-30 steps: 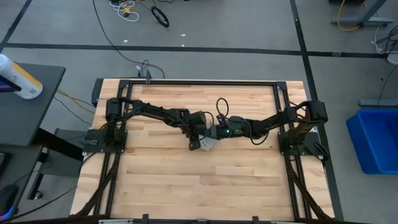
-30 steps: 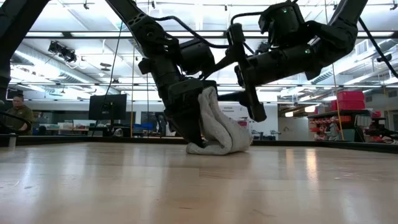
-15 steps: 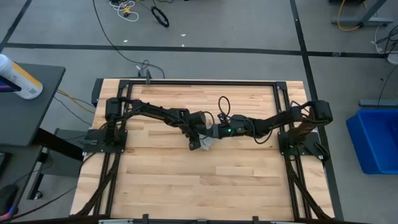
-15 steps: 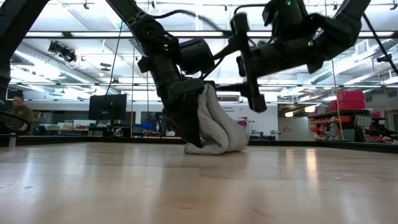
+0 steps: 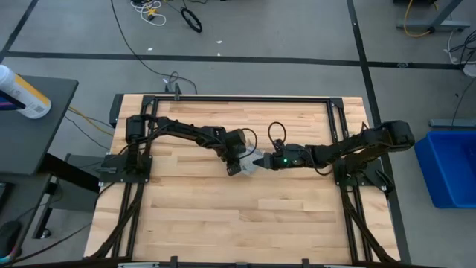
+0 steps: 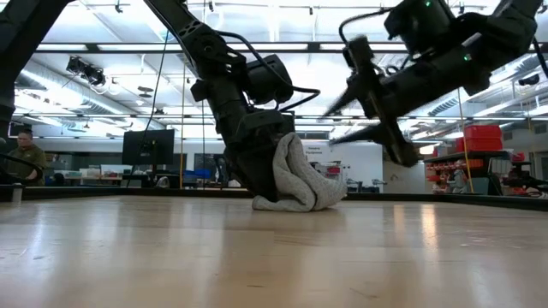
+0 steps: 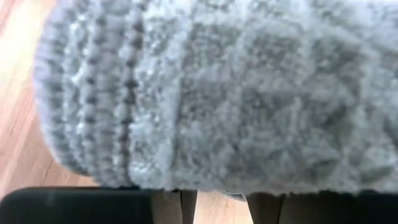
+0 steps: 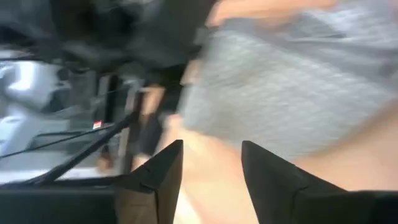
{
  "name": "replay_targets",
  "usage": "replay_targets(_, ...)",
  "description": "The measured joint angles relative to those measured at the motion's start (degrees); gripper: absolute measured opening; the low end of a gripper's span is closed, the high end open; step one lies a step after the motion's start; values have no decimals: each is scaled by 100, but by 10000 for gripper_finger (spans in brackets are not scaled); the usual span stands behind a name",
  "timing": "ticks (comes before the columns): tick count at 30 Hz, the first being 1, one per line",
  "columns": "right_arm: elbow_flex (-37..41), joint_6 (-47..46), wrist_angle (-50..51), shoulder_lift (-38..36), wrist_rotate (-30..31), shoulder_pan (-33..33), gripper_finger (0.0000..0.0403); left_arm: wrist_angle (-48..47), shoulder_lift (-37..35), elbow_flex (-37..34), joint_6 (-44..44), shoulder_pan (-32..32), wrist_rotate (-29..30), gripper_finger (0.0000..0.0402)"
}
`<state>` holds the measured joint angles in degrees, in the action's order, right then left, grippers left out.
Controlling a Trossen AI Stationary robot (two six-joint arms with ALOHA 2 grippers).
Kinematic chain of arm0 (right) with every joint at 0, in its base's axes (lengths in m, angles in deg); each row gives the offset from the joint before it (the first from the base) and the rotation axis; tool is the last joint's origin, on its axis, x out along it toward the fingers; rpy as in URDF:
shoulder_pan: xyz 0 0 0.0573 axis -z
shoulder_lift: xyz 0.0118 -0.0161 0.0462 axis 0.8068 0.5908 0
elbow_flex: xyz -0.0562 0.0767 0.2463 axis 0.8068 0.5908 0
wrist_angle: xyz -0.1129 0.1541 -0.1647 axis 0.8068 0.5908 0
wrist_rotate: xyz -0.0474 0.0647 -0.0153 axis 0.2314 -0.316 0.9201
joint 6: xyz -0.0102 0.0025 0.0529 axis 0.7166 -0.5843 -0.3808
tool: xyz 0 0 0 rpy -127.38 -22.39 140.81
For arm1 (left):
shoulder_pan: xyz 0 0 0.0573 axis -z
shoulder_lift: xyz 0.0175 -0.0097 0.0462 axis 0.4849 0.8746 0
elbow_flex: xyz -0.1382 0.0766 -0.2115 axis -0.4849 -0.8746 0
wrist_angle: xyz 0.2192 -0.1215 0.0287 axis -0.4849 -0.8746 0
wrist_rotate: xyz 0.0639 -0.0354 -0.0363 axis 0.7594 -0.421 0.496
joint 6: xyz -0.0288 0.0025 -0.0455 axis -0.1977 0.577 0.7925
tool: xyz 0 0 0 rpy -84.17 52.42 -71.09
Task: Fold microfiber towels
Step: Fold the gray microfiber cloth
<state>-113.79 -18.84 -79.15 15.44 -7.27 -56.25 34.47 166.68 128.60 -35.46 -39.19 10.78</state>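
Observation:
The pale grey-blue microfiber towel point(image 6: 304, 181) is bunched into a lump near the table's middle, and it also shows in the high view point(image 5: 251, 167). It fills the left wrist view point(image 7: 236, 93). My left gripper point(image 6: 261, 167) is part open at the towel's left side. My right gripper point(image 6: 377, 115) is open and empty, in the air to the right of the towel and above it. In the right wrist view its two fingers point(image 8: 205, 180) stand apart, with the towel point(image 8: 286, 93) beyond them. My left gripper is letting go of the bunched towel, low at its left part point(image 6: 278, 150). The fingers slant down from above and from the table's left. The towel's bulk hides the fingertips. The towel sags beside the fingers, and its lower folds point(image 6: 295, 204) rest on the table.
The wooden table top point(image 5: 223, 216) lies open toward the near edge. A black frame point(image 5: 253, 99) runs along the far edge and the sides. A blue bin point(image 5: 454, 167) stands off the table to the right. A person point(image 6: 26, 158) sits far back in the room.
My right gripper has drawn back from the towel toward the table's right edge and tipped its fingers outward. The towel lump has settled a little lower and wider. My left gripper has loosened its hold.

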Motion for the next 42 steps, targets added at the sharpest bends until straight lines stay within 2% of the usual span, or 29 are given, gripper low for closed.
replay_targets(4,-88,-42,326,-8,-65,157,130,63,0,-4,0,4,-36,119)
replay_targets(10,-408,238,915,-1,-117,404,25,129,4,-9,147,2,-66,120)
replay_targets(12,-539,461,984,81,-253,472,9,194,10,-11,182,3,-64,120)
replay_targets(18,-1053,671,1247,689,-1006,665,6,310,17,-17,352,6,-66,120)
replay_targets(28,-1694,361,1413,1973,-1479,596,2,184,-155,-27,383,-3,-127,120)
replay_targets(32,-1709,196,1182,2103,-1496,597,2,-514,-510,-20,-21,19,192,120)
replay_targets(35,-1705,137,1401,2105,-1423,597,1,-1005,-947,-24,-159,-19,202,120)
replay_targets(42,-1702,316,1246,2102,-1410,699,2,-1897,-2499,-19,11,-97,466,114)
